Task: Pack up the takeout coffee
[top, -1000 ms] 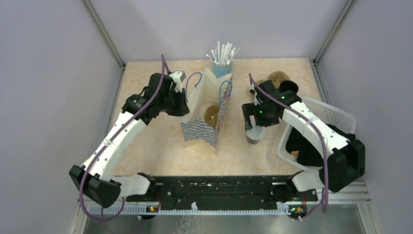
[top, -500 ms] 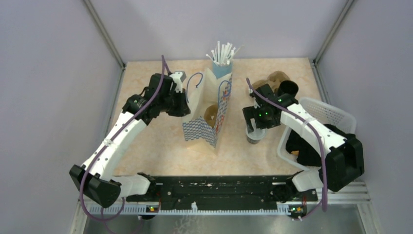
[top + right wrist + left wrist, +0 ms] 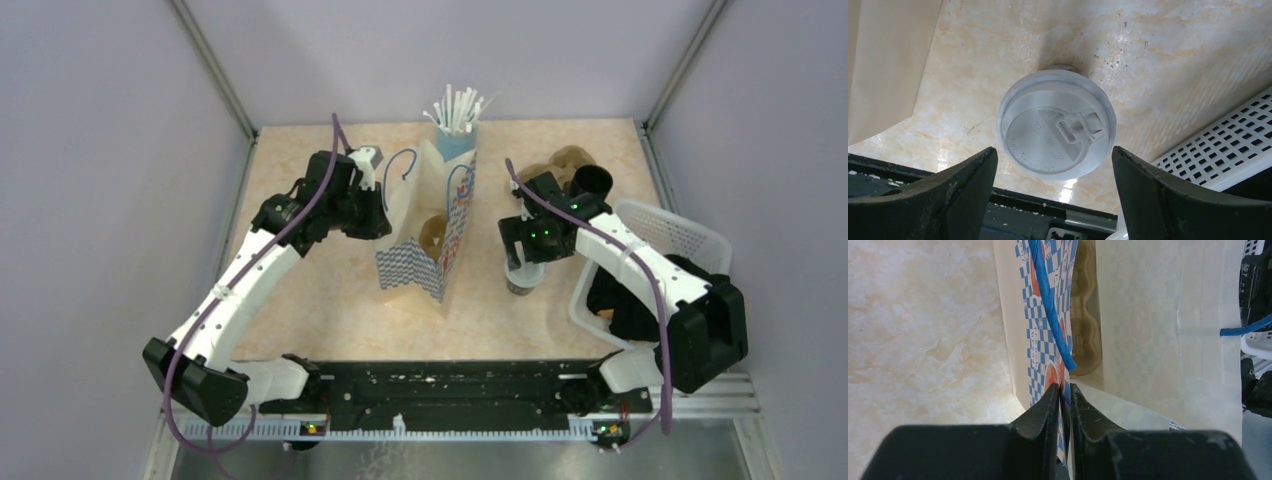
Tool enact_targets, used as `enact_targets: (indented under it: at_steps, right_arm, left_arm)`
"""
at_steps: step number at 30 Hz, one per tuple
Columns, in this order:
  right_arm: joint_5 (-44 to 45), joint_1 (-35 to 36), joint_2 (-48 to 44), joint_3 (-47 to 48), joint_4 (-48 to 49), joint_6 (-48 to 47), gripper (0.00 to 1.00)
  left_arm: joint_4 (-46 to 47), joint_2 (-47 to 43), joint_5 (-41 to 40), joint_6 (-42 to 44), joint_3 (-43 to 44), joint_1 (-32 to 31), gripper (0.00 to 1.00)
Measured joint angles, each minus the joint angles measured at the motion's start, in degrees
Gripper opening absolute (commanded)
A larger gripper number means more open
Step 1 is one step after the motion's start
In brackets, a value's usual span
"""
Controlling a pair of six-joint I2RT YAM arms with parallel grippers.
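Blue straw cup (image 3: 455, 143), white basket (image 3: 676, 234)

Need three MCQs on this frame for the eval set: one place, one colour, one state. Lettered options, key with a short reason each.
1. Where does the lidded coffee cup stand?
A. inside the paper bag
B. in the white basket
C. on the table, between the paper bag and the white basket

2. What colour are the paper bag's handles?
A. red
B. blue
C. green

3. What is the left gripper doing?
A. shut on the paper bag's edge
B. open above the coffee cup
C. open, touching nothing

Key:
1 C: the top view shows it on bare tabletop right of the bag.
2 B: the left wrist view shows a blue cord handle.
3 A: the left wrist view shows its fingers pinched on the bag's wall.
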Motion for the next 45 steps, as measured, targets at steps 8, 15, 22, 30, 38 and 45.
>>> enact_targets:
  at_steps: [8, 15, 22, 30, 38, 45]
  right_arm:
    - [0.0, 0.3, 0.6, 0.0, 0.0, 0.0, 0.85]
    - [0.6, 0.9, 1.8, 0.0, 0.1, 0.0, 0.81]
    - [1.8, 1.1, 2.0, 0.0, 0.2, 0.1, 0.83]
    - [2.9, 1.6, 2.7, 0.0, 0.2, 0.1, 0.84]
    - [3.8, 2.0, 2.7, 0.0, 0.2, 0.1, 0.81]
    - [4.8, 2.3, 2.7, 0.0, 0.2, 0.1, 0.77]
  left_arm:
    - [0.1, 0.0, 0.5, 0.1, 0.0, 0.0, 0.19]
    - [0.2, 0.0, 0.9, 0.1, 0.0, 0.0, 0.19]
    - [0.3, 0.0, 1.1, 0.1, 0.0, 0.0, 0.20]
    - [0.5, 0.0, 1.4, 0.1, 0.0, 0.0, 0.20]
    - [0.5, 0.1, 1.5, 0.1, 0.0, 0.0, 0.24]
    - [0.9, 0.2, 1.5, 0.1, 0.0, 0.0, 0.28]
